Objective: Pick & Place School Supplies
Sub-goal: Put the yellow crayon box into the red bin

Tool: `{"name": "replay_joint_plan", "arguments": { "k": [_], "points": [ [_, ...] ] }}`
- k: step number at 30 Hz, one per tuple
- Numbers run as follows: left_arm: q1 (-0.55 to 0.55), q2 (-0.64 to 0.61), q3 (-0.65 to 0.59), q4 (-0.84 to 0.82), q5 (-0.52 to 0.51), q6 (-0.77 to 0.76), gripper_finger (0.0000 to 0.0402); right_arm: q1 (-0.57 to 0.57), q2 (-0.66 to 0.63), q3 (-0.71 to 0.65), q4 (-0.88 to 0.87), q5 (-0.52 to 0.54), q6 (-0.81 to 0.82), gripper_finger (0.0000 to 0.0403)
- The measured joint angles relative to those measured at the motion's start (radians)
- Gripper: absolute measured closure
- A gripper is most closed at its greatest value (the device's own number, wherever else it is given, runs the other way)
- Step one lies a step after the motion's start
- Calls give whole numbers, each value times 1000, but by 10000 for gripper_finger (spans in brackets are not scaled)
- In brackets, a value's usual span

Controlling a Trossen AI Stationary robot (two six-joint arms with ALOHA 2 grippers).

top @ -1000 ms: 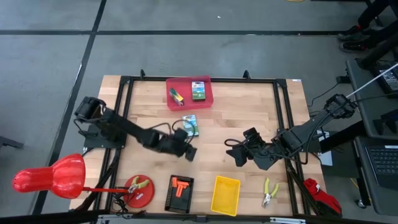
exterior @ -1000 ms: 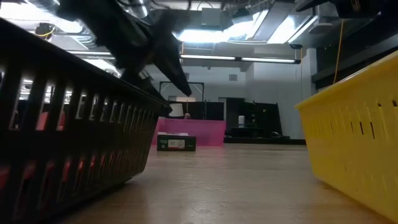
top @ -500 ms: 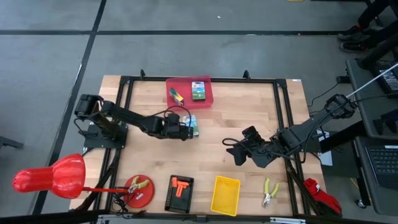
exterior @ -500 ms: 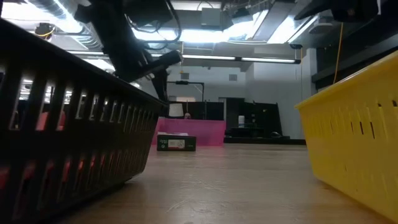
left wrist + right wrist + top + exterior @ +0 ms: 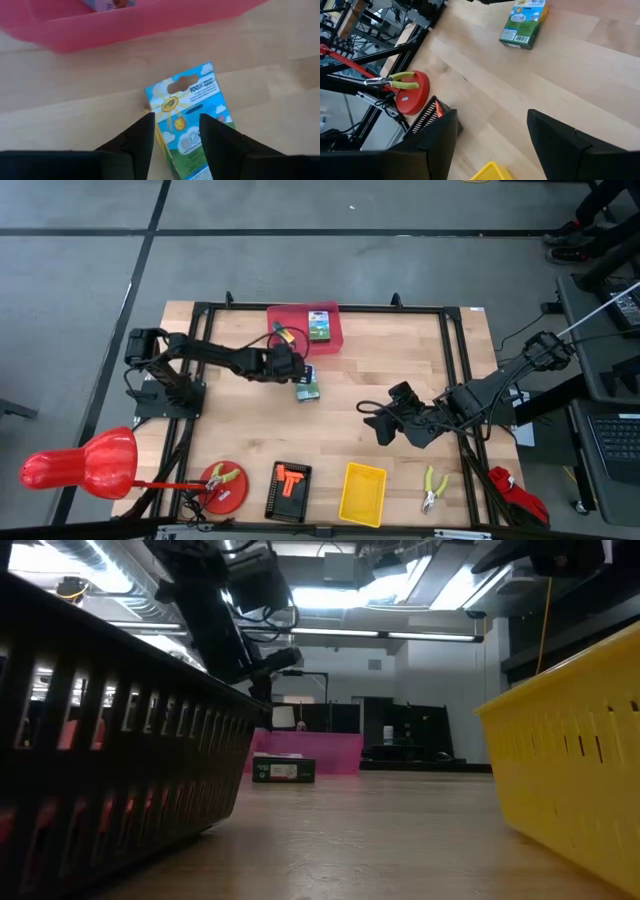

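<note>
Green-and-yellow crayon box (image 5: 307, 386) now lies under the left gripper (image 5: 175, 131), moved nearer, fingers apart.

The high view looks straight down on the whole tabletop (image 5: 400, 370). The low view sits at tabletop level between a black basket (image 5: 110, 750) and a yellow bin (image 5: 575, 770). The left wrist view is very near a crayon box (image 5: 192, 122); the right wrist view shows the same box from farther away.

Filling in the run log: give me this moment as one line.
left gripper: open, over crayon box on table | right gripper: open, waiting mid-table | red bin: holds second crayon box
</note>
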Motion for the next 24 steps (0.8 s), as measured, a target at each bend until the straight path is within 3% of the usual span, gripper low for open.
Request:
{"name": "replay_joint_plan", "arguments": {
  "k": [8, 24],
  "points": [
    [55, 1, -111, 205, 63, 44, 250, 20, 0, 0, 0, 1, 44, 160],
    [95, 2, -122, 231, 74, 121, 255, 27, 0, 0, 0, 3, 51, 160]
  ]
}}
